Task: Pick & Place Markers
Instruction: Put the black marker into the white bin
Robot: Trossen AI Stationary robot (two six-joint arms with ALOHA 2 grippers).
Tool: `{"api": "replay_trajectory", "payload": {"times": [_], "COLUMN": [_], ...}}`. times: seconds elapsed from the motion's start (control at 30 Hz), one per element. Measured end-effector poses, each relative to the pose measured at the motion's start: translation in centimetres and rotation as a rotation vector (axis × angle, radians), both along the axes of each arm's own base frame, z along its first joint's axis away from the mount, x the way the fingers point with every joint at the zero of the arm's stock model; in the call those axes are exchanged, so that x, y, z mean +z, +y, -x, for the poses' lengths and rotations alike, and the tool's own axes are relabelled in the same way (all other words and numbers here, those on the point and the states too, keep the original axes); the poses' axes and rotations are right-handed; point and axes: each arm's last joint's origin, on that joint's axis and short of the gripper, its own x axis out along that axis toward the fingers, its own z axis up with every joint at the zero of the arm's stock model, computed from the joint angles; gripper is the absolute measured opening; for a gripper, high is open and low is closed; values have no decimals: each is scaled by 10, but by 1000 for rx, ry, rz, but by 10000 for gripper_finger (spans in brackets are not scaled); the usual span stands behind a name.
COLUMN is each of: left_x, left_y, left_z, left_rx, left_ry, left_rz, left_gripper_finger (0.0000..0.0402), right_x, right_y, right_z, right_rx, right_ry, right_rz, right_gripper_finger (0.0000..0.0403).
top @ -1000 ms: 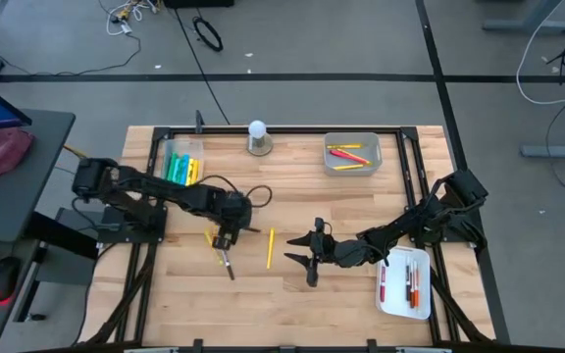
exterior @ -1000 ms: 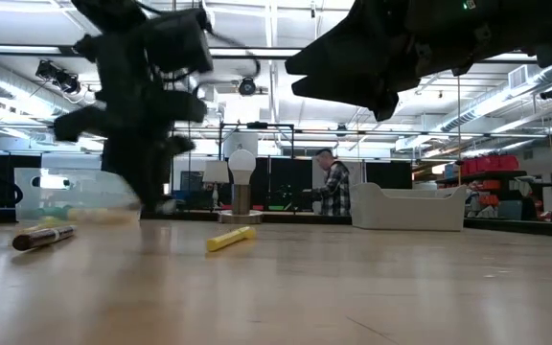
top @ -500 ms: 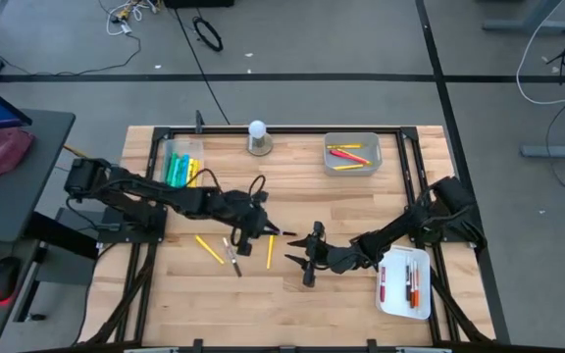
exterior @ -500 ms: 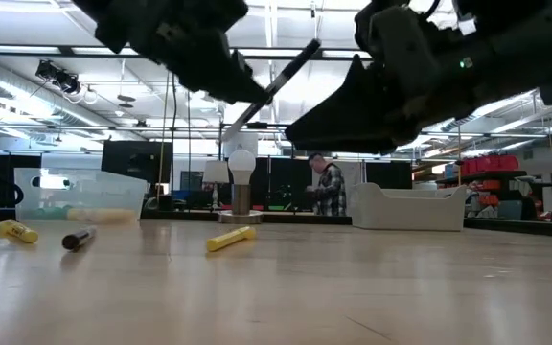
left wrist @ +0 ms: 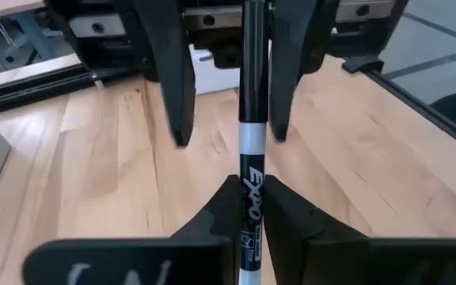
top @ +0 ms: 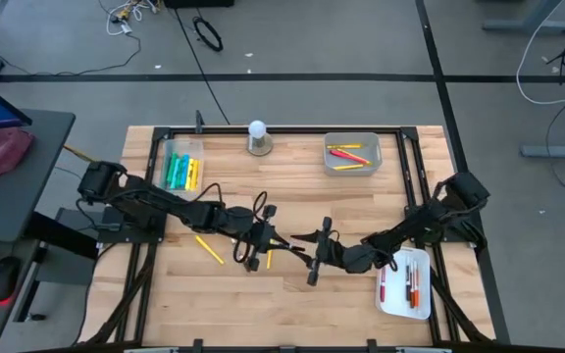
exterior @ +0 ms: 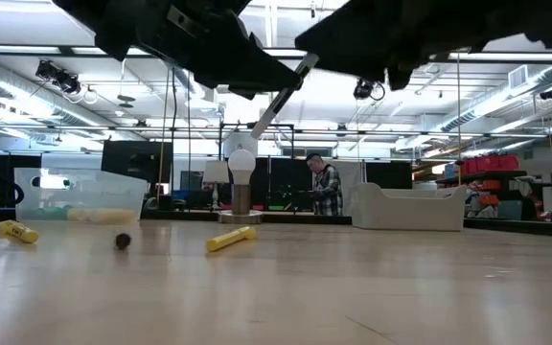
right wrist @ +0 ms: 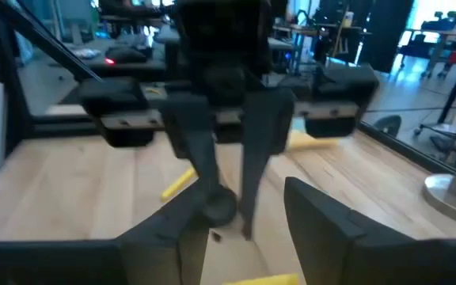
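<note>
Handover mid-frame: left gripper [left wrist: 248, 214] clenches a slim black-and-white plastic marker [left wrist: 251, 150], light, stiff, slick; have the open right gripper [top: 314, 257] grasp its free black end.

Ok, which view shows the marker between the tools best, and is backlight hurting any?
Left wrist view: even light, the black marker in the left tool reads clearly, label included, with the right tool open around it. Low view: ceiling lights behind, both tools are silhouettes, only the marker's pale end stands out. High view: flat light, soft shadows.
</note>
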Motion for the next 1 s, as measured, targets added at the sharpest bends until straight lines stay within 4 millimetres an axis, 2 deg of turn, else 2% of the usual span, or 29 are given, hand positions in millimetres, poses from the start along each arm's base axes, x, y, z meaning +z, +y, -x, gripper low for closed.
{"api": "replay_trajectory", "payload": {"times": [0.23, 0.37, 0.53, 0.6, 0.7, 0.8, 1.0], "left_x": [-1, -1, -2, -1, 2, 1, 1], "left_y": [0, 0, 0, 0, 0, 1, 0], "left_z": [-1, -1, -1, -1, -2, -2, -2], "left_rx": [2, 2, 1, 2, 8, 23, 20], "left_ry": [-2, 0, 6, 1, -19, -11, -11], "left_rz": [0, 0, 7, 10, 33, 42, 45], "left_gripper_finger": [45, 47, 53, 58, 72, 96, 151], "right_x": [4, 4, 3, 4, 16, 34, 88], "right_y": [5, 5, 6, 8, 9, 10, 11], "right_z": [4, 4, 4, 6, 16, 35, 77], "right_rx": [24, 27, 52, 58, 65, 73, 95], "right_ry": [-5, -8, -3, 10, 34, 91, 341], "right_rz": [-13, -19, -45, -51, -110, -164, -308], "right_gripper_finger": [148, 107, 31, 23, 24, 27, 25]}}
